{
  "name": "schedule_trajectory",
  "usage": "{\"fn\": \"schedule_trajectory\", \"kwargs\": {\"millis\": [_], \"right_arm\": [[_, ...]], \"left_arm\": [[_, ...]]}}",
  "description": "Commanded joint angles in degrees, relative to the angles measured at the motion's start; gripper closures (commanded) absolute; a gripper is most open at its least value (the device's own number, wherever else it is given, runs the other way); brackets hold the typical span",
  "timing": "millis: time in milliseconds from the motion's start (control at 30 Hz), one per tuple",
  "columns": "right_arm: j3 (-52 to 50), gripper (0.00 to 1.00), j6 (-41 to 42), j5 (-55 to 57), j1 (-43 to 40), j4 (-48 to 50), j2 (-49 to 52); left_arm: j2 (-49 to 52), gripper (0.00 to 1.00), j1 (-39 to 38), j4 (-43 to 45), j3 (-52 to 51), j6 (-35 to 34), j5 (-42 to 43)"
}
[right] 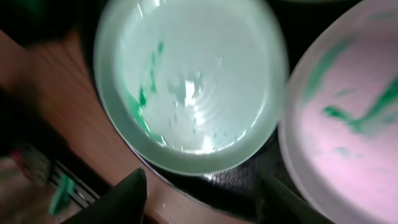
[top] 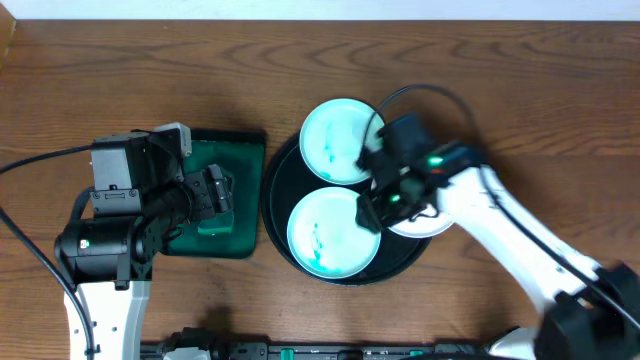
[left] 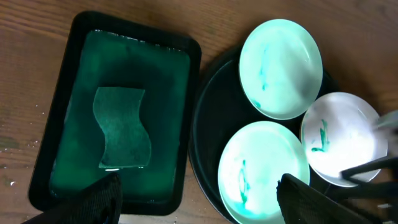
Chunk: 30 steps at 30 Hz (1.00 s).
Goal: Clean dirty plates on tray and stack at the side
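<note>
The black round tray (top: 275,170) holds three white plates with teal smears: a rear plate (top: 335,140), a front plate (top: 330,235) and a right plate (top: 425,225) partly hidden under my right arm. My right gripper (top: 375,208) is open and empty, low over the tray between the front and right plates. In the right wrist view its fingers (right: 205,199) straddle the tray rim (right: 249,177), with the front plate (right: 186,81) ahead and the right plate (right: 348,124) beside it. My left gripper (top: 222,195) is open and empty above the green tray; the left wrist view shows its fingers (left: 199,199) spread wide.
A dark-green rectangular tray (top: 245,150) sits left of the round tray, and a green sponge (left: 124,127) lies in it. All three plates also show in the left wrist view (left: 280,68). Bare wood tabletop (top: 500,80) surrounds both trays.
</note>
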Motion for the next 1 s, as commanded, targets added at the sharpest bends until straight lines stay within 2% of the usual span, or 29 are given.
{"fn": "schedule_trajectory", "kwargs": {"millis": [0, 133, 233, 400, 500, 600, 733, 833, 967], "right_arm": [[0.66, 0.48, 1.79, 1.99, 1.09, -1.97, 3.58], [-1.86, 0.48, 3.13, 1.81, 1.07, -2.16, 7.48], [-3.93, 0.52, 7.3, 4.76, 1.01, -0.48, 8.9], [-7.54, 0.46, 10.32, 6.14, 0.96, 5.51, 9.05], [-9.4, 0.47, 11.26, 6.27, 0.85, 9.25, 9.09], [-10.56, 0.67, 11.13, 7.41, 0.68, 12.22, 9.11], [-10.6, 0.82, 11.19, 12.48, 0.61, 13.97, 9.25], [-10.6, 0.99, 11.58, 14.38, 0.61, 16.74, 9.57], [-10.54, 0.99, 15.45, 18.18, -0.28, 20.87, 9.55]], "left_arm": [[-0.22, 0.2, -0.13, -0.15, 1.38, -0.24, 0.7], [-0.2, 0.2, -0.13, -0.13, 1.38, -0.24, 0.7], [-0.2, 0.2, -0.13, -0.13, 1.38, -0.24, 0.7], [-0.2, 0.2, -0.13, -0.13, 1.38, -0.24, 0.7], [-0.2, 0.2, -0.13, -0.13, 1.38, -0.24, 0.7], [-0.2, 0.2, -0.13, -0.13, 1.38, -0.24, 0.7], [-0.2, 0.2, -0.13, -0.13, 1.38, -0.24, 0.7], [-0.2, 0.2, -0.13, -0.13, 1.38, -0.24, 0.7], [-0.2, 0.2, -0.13, -0.13, 1.38, -0.26, 0.7]]}}
